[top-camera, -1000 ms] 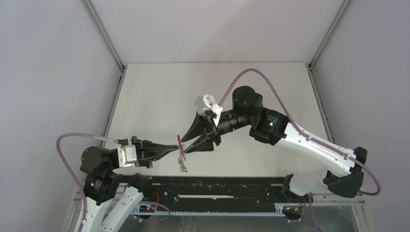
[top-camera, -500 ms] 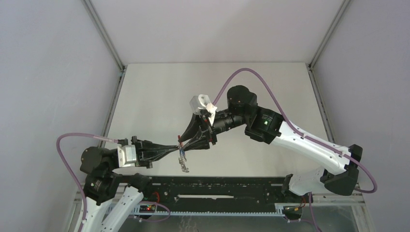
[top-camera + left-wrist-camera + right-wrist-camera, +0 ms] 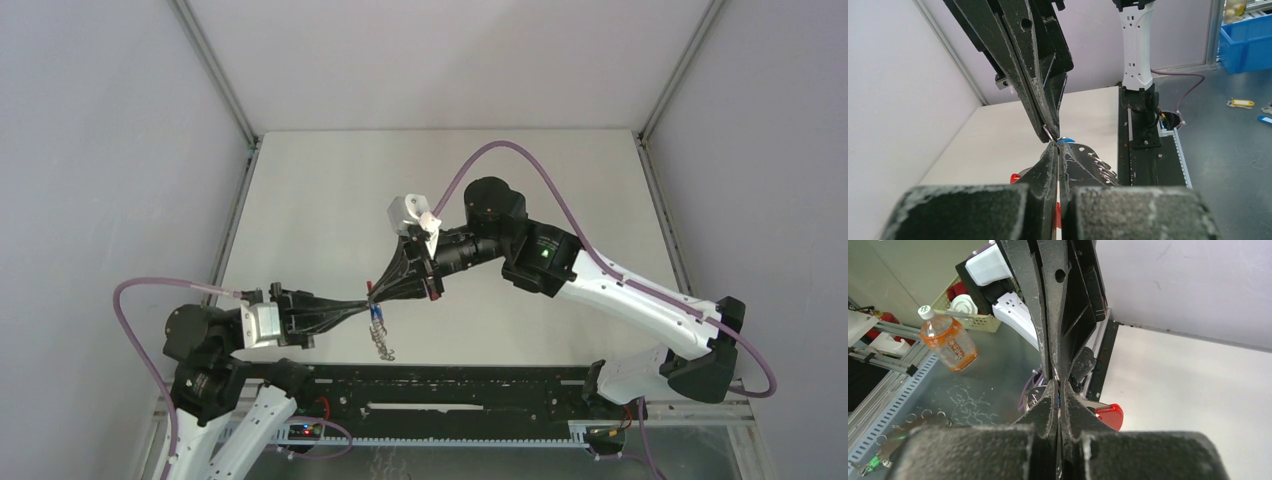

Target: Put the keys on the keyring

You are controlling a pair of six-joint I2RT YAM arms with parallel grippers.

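Note:
The keyring [image 3: 380,340], a grey metal cluster of rings, hangs above the table's near middle. Its red tag [image 3: 1015,177] [image 3: 1110,415] shows beside the finger pads. My left gripper [image 3: 366,302] [image 3: 1055,146] is shut on the keyring, with red showing between its jaws. My right gripper [image 3: 374,294] [image 3: 1055,386] meets it tip to tip from the other side. It is shut on a thin wire loop of the keyring [image 3: 1048,133]. A key with a blue head [image 3: 376,316] [image 3: 1066,141] hangs right at the two tips, partly hidden by the fingers.
A black rail [image 3: 450,385] runs along the table's near edge, just below the hanging cluster. Grey walls close the table on both sides and at the back. Off the table I see an orange drink bottle [image 3: 948,342] and a blue bin [image 3: 1248,42].
My right gripper has moved left up to the left gripper's tips and gone from open to shut. The cluster has swung slightly. The left gripper has stayed shut in place.

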